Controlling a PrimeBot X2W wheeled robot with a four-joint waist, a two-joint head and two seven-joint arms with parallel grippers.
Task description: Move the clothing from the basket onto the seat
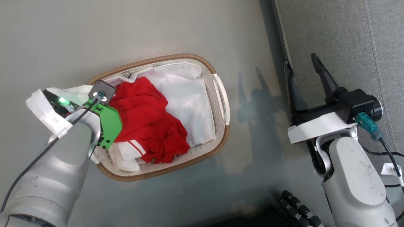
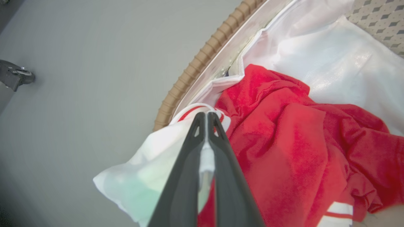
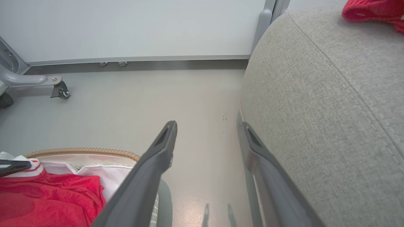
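My left gripper (image 2: 206, 117) is closed tight. Its two fingers are pinched on a white edge with red stripes at the rim end of the clothing (image 1: 148, 119), and a sliver of white cloth shows between them in the left wrist view. I take that edge for garment trim rather than the liner (image 1: 186, 91), though the two whites run close together there.

The bulk of the red clothing lies in the basket (image 1: 221, 94), left of centre in the head view. It is heaped over the basket's left half, and bare liner shows on the right half. The basket stands on the floor (image 1: 94, 31), apart from the seat (image 1: 347, 37) at the upper right.

My right gripper (image 1: 300, 59) is spread wide and holds nothing. It hangs at the right of the head view, just beside the seat's front edge.

In the upper right corner of the right wrist view a red piece (image 3: 375, 12) lies on the seat, so I judge one garment delivered. What is left is the pile in the basket: the grip looks made, but nothing is lifted clear yet. The lift, the carry and the release are all to come.
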